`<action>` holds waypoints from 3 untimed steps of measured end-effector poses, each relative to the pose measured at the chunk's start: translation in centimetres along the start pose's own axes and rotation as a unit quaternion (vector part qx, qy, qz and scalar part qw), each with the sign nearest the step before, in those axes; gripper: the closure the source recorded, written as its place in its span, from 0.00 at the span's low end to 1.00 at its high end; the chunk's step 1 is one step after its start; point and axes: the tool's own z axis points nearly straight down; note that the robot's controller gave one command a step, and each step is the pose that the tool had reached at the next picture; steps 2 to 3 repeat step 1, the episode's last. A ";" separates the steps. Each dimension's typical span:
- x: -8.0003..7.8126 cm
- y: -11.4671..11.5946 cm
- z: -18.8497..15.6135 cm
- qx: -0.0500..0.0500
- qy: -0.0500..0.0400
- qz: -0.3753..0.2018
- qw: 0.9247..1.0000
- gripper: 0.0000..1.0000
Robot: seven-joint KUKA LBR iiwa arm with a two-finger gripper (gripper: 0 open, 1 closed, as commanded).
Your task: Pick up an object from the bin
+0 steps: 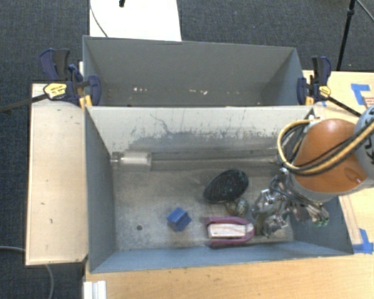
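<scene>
My gripper (269,220) hangs low in the bin's front right part, its metal fingers pointing down and left beneath the orange wrist cover. Just left of it lies a flat purple case with a white label (229,230), close to the front wall. A dark rounded black object (225,185) rests a little farther back, up and left of the fingers. Between the two sits a small grey-brown lump (239,207). Nothing shows between the fingers.
A small blue block (179,218) lies on the floor left of the purple case. A long clear tube with a pale cap (174,161) runs along the foot of the back wall. The arm comes in over the right wall.
</scene>
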 end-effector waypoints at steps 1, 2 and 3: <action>-0.4 1.2 -13.2 0.002 -0.008 -0.005 1.000 1.00; -0.4 1.2 -13.2 0.002 -0.008 -0.005 1.000 1.00; -0.4 1.2 -13.2 0.002 -0.008 -0.005 1.000 1.00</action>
